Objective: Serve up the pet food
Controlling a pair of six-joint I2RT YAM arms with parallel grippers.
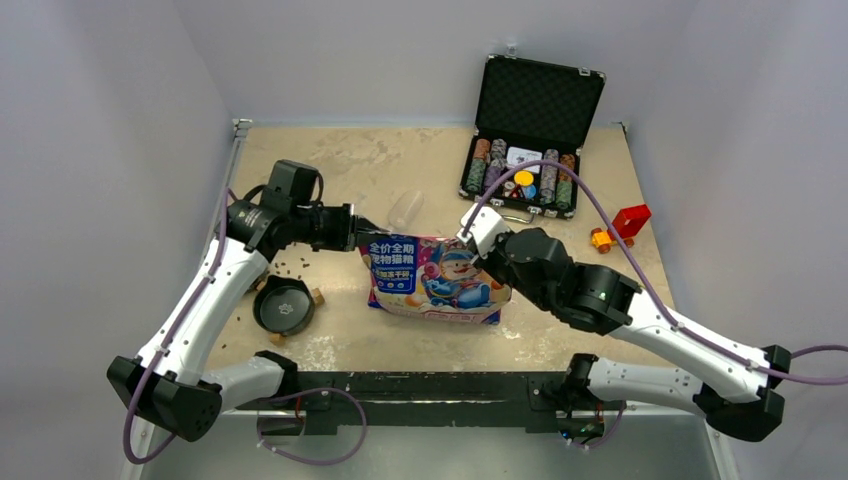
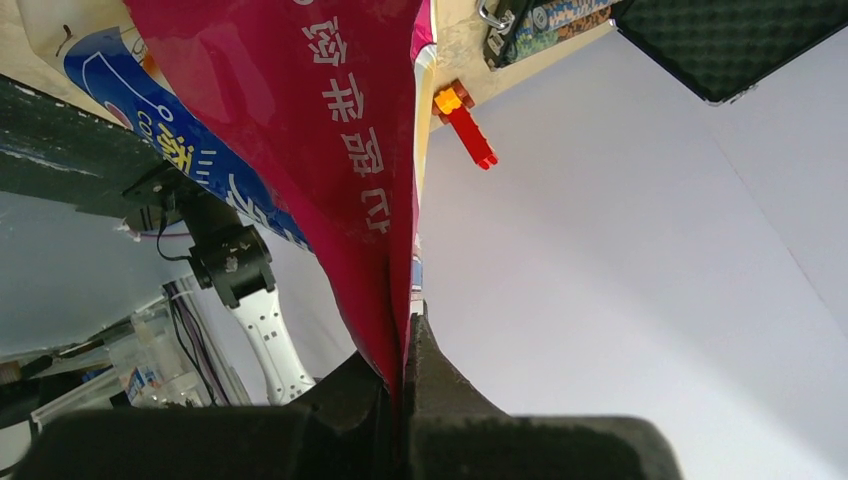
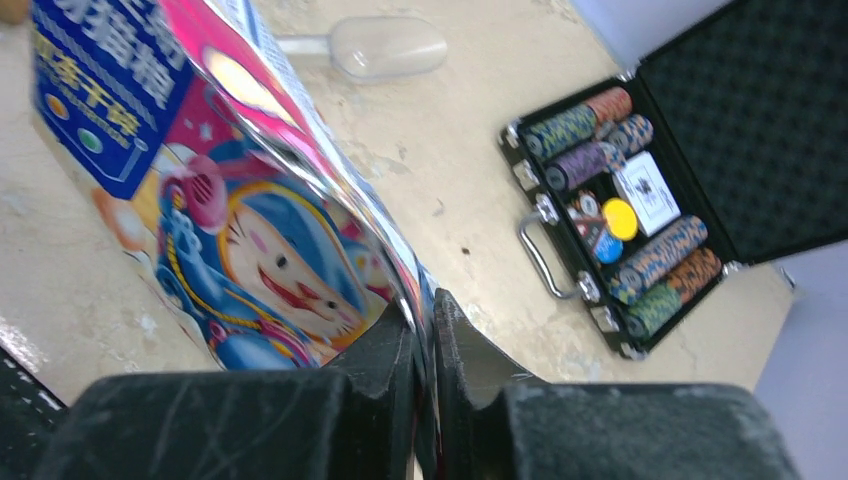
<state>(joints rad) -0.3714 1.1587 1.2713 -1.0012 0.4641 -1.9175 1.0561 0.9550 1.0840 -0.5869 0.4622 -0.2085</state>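
Note:
The pet food bag (image 1: 435, 278), bright blue and pink with a cartoon figure, is at the table's middle. My left gripper (image 1: 362, 228) is shut on the bag's upper left edge; in the left wrist view the red film (image 2: 330, 150) is pinched between the fingers of my left gripper (image 2: 405, 345). My right gripper (image 1: 468, 235) is shut on the upper right edge, and the bag (image 3: 230, 200) runs into its closed jaws (image 3: 427, 320). A few dark kibble pellets (image 1: 290, 265) lie scattered by a black bowl (image 1: 283, 305) at the left.
A clear plastic scoop (image 1: 403, 210) lies behind the bag, also in the right wrist view (image 3: 385, 45). An open black case of poker chips (image 1: 520, 170) stands at the back right. A red and orange toy (image 1: 625, 222) sits right of it.

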